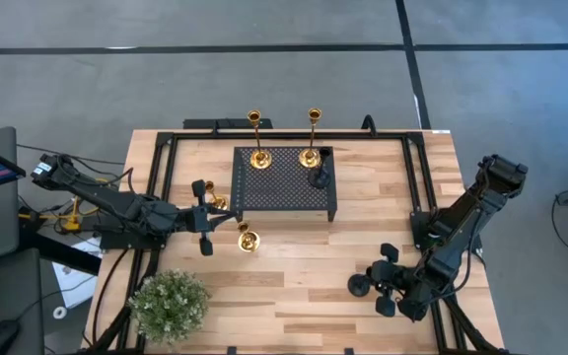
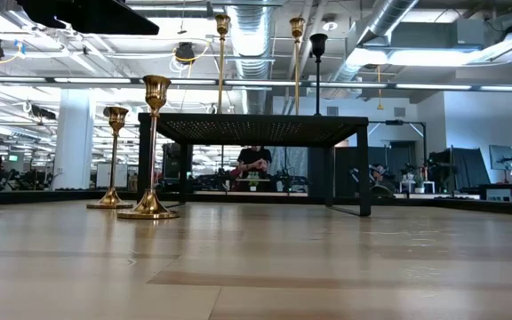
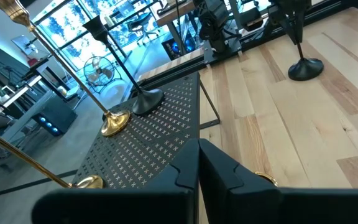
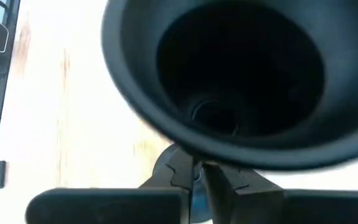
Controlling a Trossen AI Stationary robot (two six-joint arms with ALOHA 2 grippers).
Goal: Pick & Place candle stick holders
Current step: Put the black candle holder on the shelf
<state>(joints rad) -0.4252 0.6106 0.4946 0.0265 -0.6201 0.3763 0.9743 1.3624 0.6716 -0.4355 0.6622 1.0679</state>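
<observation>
Bright, even ceiling light; the wooden table [image 4: 55, 93] glares white, and the black cup [image 4: 222, 81], perhaps too close, blurs.

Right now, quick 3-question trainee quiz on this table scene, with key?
1. How many candle stick holders stand on the black perforated stand?
2. True or false: the left gripper is carrying a gold holder.
3. What is the right gripper shut on? A) the potted plant B) a black holder C) a tall gold holder

Key:
1. Three: two tall gold, one black.
2. False: its fingers are shut on nothing.
3. B: the black holder, its base on the table.
</observation>
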